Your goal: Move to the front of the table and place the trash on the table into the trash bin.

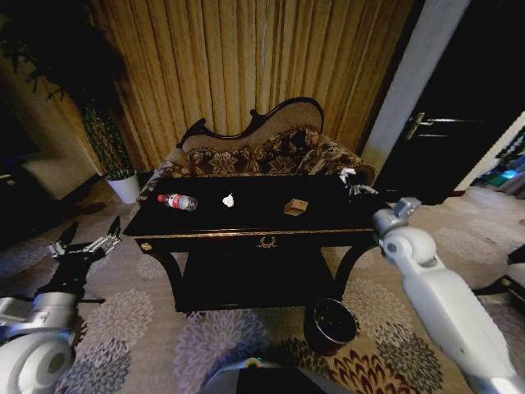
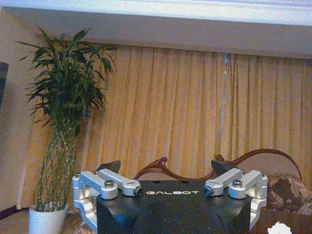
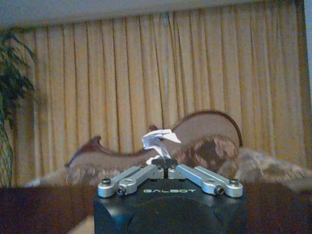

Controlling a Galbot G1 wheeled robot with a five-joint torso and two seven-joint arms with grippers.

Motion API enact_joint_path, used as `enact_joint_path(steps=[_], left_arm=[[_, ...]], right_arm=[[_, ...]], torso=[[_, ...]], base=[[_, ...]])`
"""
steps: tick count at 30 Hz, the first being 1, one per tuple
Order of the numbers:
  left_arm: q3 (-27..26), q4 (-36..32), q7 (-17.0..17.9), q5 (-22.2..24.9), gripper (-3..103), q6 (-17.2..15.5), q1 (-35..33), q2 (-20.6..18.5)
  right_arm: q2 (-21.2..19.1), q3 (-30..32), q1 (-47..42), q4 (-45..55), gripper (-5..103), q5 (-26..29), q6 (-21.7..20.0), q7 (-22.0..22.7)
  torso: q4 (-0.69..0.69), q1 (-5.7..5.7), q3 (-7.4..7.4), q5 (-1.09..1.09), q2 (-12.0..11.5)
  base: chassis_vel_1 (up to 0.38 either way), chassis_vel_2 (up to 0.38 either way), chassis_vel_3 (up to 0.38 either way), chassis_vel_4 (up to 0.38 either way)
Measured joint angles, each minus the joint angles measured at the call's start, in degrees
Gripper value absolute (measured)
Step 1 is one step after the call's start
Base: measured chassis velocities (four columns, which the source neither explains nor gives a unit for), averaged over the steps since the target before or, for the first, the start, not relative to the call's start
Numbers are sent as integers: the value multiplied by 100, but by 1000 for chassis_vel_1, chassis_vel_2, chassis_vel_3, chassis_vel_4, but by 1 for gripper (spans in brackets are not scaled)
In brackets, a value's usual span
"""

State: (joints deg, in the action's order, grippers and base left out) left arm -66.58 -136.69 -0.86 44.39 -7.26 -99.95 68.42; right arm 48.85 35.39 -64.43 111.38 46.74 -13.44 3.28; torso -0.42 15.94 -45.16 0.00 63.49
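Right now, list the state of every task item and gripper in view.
bottle: capped, lying on its side on the table.
paper wad: crumpled, loose on the table.
tan box: resting on the table, untouched.
held paper: crumpled, pinched in the right gripper.
trash bin: upright on the floor, open-topped.
left gripper: open, beside the table's left end.

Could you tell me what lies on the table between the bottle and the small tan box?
In the head view, a white paper wad lies between the bottle and tan box.
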Motion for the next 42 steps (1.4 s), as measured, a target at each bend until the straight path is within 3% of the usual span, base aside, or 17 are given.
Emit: enact_joint_path(steps=[10,21,42], left_arm=[[-116,101,69,113,100,-99,-8,-80],[-149,158,69,135,100,-99,-7,-123],[-187,175,60,135,100,-99,-25,-114]], right_arm=[[335,737,-1092,698,0,-439,-81,179],[572,1375,-1921,1037,0,-510,-54,297],[664,1239,-1864,1110,0,-577,-23,327]], torso=[[1,0,0,-1,0],[0,0,0,-1,0],[1,0,-1,-1,-1]], base=[[0,0,0,0],[0,0,0,0],[0,0,0,0]])
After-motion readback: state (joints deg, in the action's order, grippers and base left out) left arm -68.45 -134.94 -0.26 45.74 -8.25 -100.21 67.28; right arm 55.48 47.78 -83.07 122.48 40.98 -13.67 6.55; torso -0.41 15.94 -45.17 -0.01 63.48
